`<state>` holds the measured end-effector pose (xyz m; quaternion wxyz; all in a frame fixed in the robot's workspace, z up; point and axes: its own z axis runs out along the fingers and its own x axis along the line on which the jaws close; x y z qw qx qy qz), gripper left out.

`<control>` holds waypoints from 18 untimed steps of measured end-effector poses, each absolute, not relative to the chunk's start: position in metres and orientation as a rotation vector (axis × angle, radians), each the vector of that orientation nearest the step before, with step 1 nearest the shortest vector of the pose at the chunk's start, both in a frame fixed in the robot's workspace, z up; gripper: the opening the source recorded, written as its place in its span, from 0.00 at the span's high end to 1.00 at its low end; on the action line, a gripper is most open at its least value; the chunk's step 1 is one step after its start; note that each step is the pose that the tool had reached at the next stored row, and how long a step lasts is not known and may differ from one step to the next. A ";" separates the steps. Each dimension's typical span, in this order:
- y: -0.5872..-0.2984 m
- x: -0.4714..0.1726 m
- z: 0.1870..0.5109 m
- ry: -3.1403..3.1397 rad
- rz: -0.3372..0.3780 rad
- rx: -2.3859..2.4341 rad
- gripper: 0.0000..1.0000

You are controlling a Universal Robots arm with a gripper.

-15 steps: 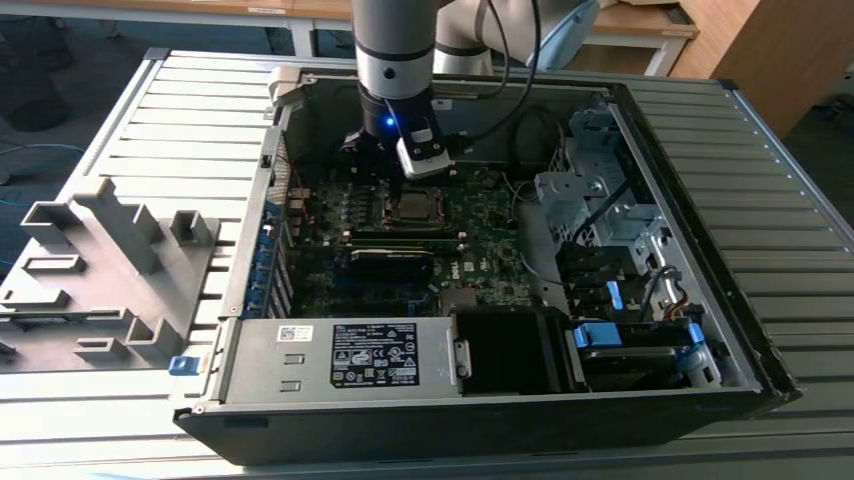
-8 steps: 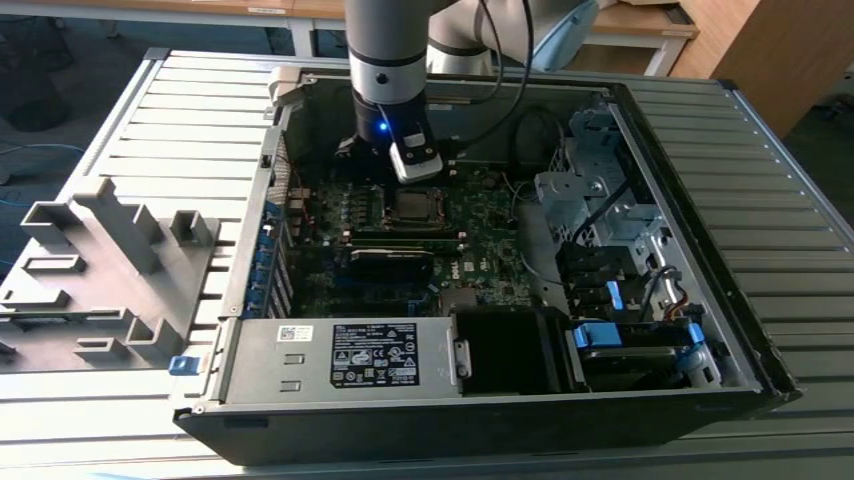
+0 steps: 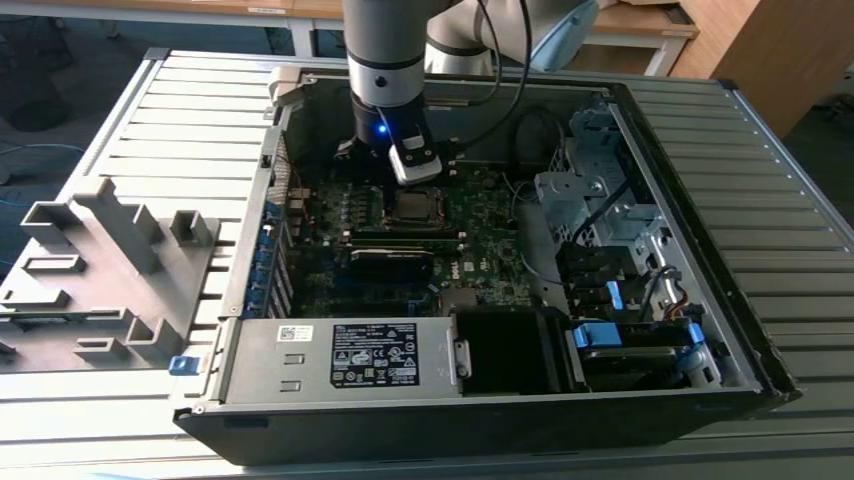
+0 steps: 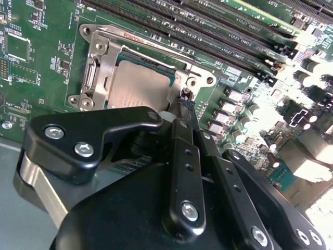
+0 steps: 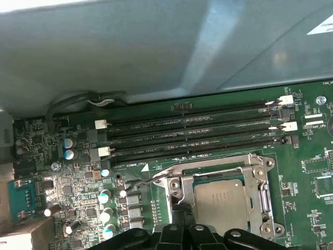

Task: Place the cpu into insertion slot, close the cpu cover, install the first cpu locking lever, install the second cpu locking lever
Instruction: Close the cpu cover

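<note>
Cpu point(image 4: 138, 86) flat, metal top up, under lowered cpu cover point(image 4: 101, 62); jaws pinched together at the cover's corner.

One silvery-grey flat square cpu point(image 5: 221, 200), one thin silvery metal cpu cover point(image 5: 259, 194), four long black memory slots point(image 5: 192, 136), one black computer case point(image 3: 441, 436)

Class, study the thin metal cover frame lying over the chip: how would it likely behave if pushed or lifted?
The cover looks like thin sheet metal, so probably light yet stiff. It seems hinged along one edge, so lifting would likely swing it open. Lying flat around the chip, it should barely give when pressed.
</note>
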<state>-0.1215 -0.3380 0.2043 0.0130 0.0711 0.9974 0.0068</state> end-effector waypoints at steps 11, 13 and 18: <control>-0.338 -0.122 0.199 3.108 0.021 0.221 0.89; -0.338 -0.122 0.198 3.108 0.020 0.221 0.89; -0.338 -0.122 0.197 3.108 0.021 0.221 0.89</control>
